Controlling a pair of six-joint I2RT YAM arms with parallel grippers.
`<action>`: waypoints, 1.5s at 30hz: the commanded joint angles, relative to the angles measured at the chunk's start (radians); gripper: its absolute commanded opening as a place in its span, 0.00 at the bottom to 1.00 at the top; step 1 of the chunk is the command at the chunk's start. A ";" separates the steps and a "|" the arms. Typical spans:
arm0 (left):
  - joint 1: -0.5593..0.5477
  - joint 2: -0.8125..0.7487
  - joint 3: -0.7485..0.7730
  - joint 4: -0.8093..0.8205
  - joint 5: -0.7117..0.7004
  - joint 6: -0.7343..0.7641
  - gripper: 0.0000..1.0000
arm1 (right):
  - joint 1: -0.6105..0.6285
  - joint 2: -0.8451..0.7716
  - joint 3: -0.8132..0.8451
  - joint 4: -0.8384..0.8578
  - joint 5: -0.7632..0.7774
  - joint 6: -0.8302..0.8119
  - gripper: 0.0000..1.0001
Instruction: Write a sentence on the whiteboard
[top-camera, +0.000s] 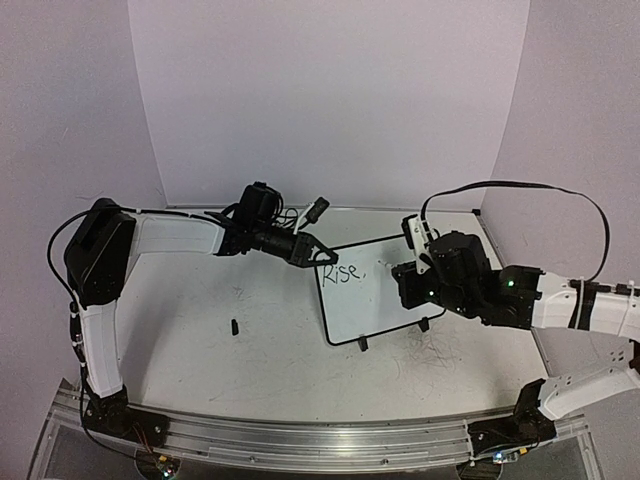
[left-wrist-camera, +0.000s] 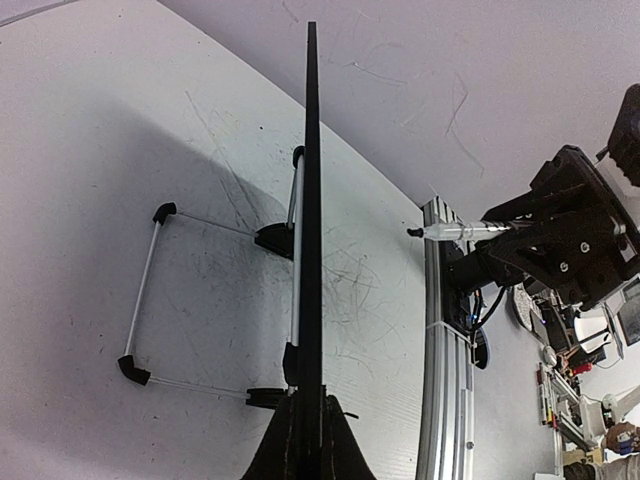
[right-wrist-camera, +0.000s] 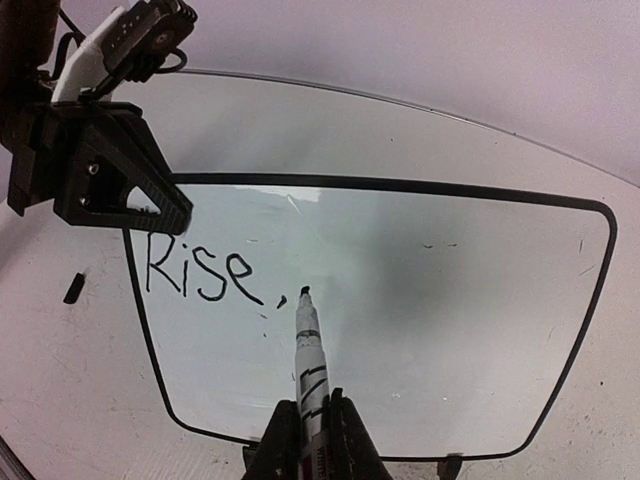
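Off to the left, a small black piece, perhaps a cap, lies on the table, well clear of the work. The right gripper is clamped on the marker, tip held off the board just right of the sentence, so far only "Rise,". This looks poised for the next word. The board's right and lower parts are bare, leaving writing room. At its far left corner the left gripper pinches the frame, probably steadying it against pen pressure. The wall stands close behind.
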 joint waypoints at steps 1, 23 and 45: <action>-0.006 -0.029 -0.004 -0.033 -0.011 0.002 0.00 | 0.000 -0.006 -0.026 0.065 -0.005 -0.037 0.00; -0.006 -0.030 -0.004 -0.034 -0.008 0.005 0.00 | -0.019 0.134 0.047 0.166 0.027 -0.073 0.00; -0.006 -0.032 -0.004 -0.034 -0.008 0.005 0.00 | -0.019 0.168 0.052 0.143 0.044 -0.048 0.00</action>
